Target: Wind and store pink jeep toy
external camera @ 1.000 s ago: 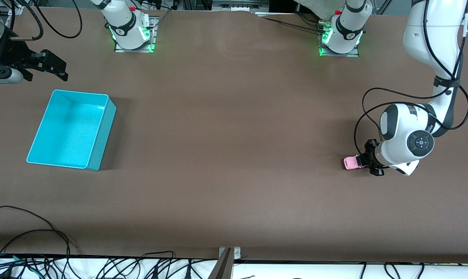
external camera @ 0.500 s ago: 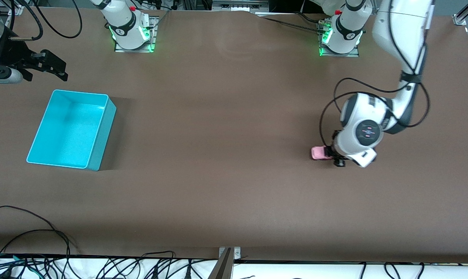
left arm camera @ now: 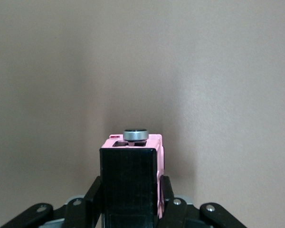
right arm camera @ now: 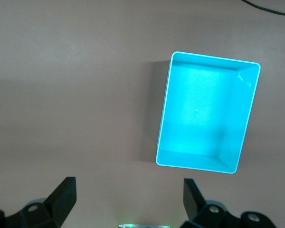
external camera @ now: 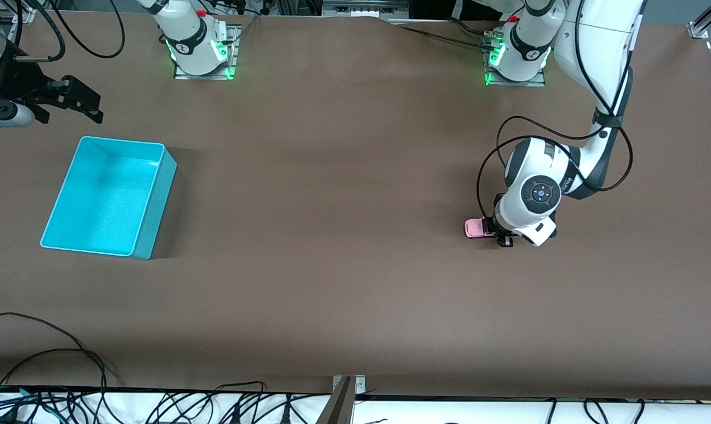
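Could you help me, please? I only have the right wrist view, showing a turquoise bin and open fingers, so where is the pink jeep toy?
Observer: The pink jeep toy sits toward the left arm's end of the table, gripped by the left claw.
Operator: Is that claw closed on it?
Observer: Yes, the left wrist view shows its fingers pressed against the jeep's sides.
Operator: And where is my claw?
Observer: The right claw hangs open, just off the turquoise bin, on the side toward the robot bases.
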